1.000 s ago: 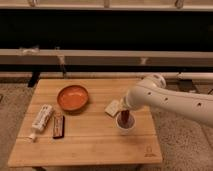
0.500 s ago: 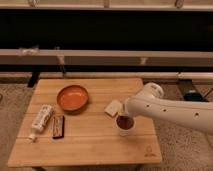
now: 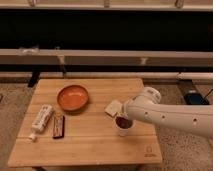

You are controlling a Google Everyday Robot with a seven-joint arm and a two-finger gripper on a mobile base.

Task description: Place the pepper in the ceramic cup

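Item: wooden table (image 3: 90, 145), one arm working over its right half

Change: across the last second the white arm (image 3: 170, 116) has barely moved sideways, and the gripper (image 3: 121, 115), which was down over the ceramic cup (image 3: 123, 128), now sits at the cup's far rim. Judged meaning: the drop is probably made and the arm is still over the cup.

Gripper: at the arm's left end, touching or just above the cup's back rim; finger state cannot be told.

Pepper (image 3: 123, 122): a dark-red patch showing in the cup's mouth, apparently inside, directly below and in front of the gripper.

Cup: upright, right of centre, about midway between the front and back edges.

Other entries: orange bowl (image 3: 72, 98) left of centre; pale square piece (image 3: 114, 107) just behind the cup; white tube (image 3: 41, 119) and dark bar (image 3: 59, 126) by the left edge
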